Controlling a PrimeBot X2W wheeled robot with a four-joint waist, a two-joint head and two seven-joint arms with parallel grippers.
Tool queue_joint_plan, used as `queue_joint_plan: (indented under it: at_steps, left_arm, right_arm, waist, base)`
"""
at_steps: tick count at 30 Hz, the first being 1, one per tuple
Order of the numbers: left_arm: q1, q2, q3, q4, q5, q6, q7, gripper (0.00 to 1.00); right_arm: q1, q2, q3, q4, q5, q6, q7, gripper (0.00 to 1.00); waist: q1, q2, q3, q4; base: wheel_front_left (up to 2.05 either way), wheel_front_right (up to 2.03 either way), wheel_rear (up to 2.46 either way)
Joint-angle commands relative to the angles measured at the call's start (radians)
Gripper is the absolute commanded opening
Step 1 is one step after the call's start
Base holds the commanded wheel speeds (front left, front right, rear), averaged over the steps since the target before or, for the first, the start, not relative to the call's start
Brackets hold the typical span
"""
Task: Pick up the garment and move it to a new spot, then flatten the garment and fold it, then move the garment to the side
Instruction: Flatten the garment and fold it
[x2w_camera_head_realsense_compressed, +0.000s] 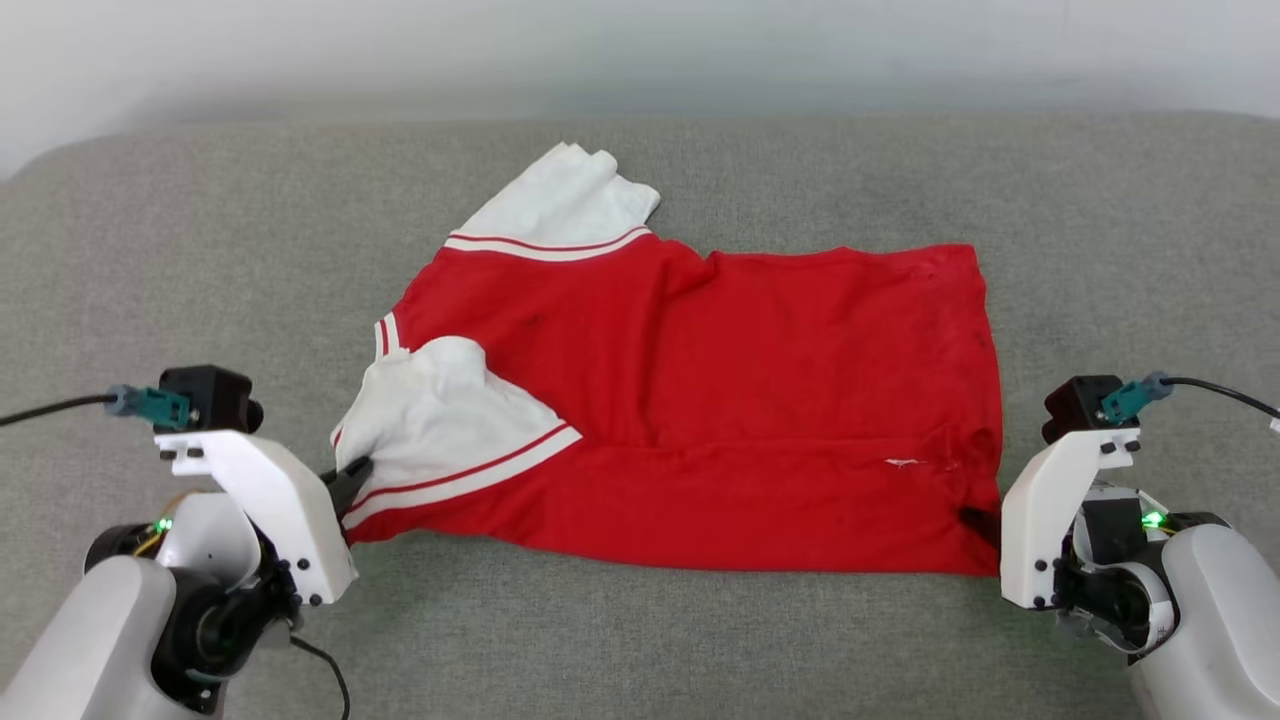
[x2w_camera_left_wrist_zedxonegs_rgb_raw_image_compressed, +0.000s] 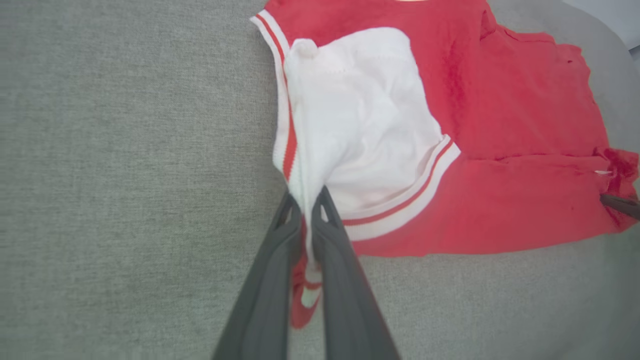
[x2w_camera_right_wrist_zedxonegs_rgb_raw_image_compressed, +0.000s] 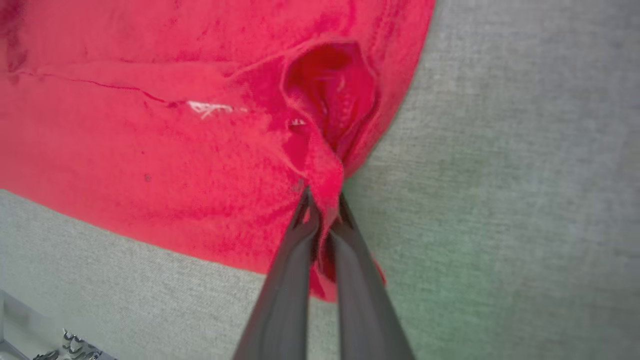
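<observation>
Left tool (x2w_camera_left_wrist_zedxonegs_rgb_raw_image_compressed: 306, 197) low, tight on a white sleeve of the garment (x2w_camera_head_realsense_compressed: 760, 400); right tool (x2w_camera_right_wrist_zedxonegs_rgb_raw_image_compressed: 324, 197) low, tight on its hem

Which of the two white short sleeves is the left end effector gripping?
The near white short sleeve, folded onto the red jersey T-shirt; the left end effector pinches its edge. The far sleeve lies untouched.

Bright, diffuse light leaves only a thin soft shadow under the red jersey T-shirt with white sleeves (x2w_camera_head_realsense_compressed: 750, 400) at six o'clock. The head view is sharp, while the wrist views bow at their edges. The left gripper's long dark grey fingers (x2w_camera_left_wrist_zedxonegs_rgb_raw_image_compressed: 265, 290) blur at six o'clock. In the right wrist view a green cast tints the grey woven fabric surface (x2w_camera_right_wrist_zedxonegs_rgb_raw_image_compressed: 490, 250) at four o'clock.
</observation>
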Motion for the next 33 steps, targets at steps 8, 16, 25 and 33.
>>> queue_joint_plan:
  at_steps: [8, 16, 25, 33]
  left_arm:
    - [0.076, -0.016, 0.011, 0.005, -0.005, 0.020, -0.040, 0.00]
    - [0.209, -0.006, 0.012, -0.039, -0.031, 0.059, -0.029, 0.00]
    - [0.301, -0.038, -0.003, -0.011, -0.070, 0.074, -0.017, 0.49]
    - [0.236, -0.050, 0.003, 0.040, -0.008, 0.047, -0.132, 1.00]
  right_arm:
    - [0.035, -0.043, 0.039, -0.046, 0.027, 0.001, -0.009, 0.00]
    - [0.138, -0.056, 0.009, -0.115, 0.038, 0.001, 0.021, 0.00]
    - [0.285, -0.008, -0.057, -0.166, 0.000, 0.001, 0.048, 0.46]
    - [0.326, -0.015, -0.056, -0.243, -0.040, 0.001, -0.191, 1.00]
  waist:
    - [0.0000, 0.0000, -0.102, -0.005]
    - [0.0000, 0.0000, -0.178, -0.003]
    - [0.0000, 0.0000, -0.183, -0.017]
    - [0.0000, 0.0000, -0.192, -0.032]
  base:
    - [0.00, 0.00, 0.00]
    - [0.00, 0.00, 0.00]
    - [0.00, 0.00, 0.00]
    - [0.00, 0.00, 0.00]
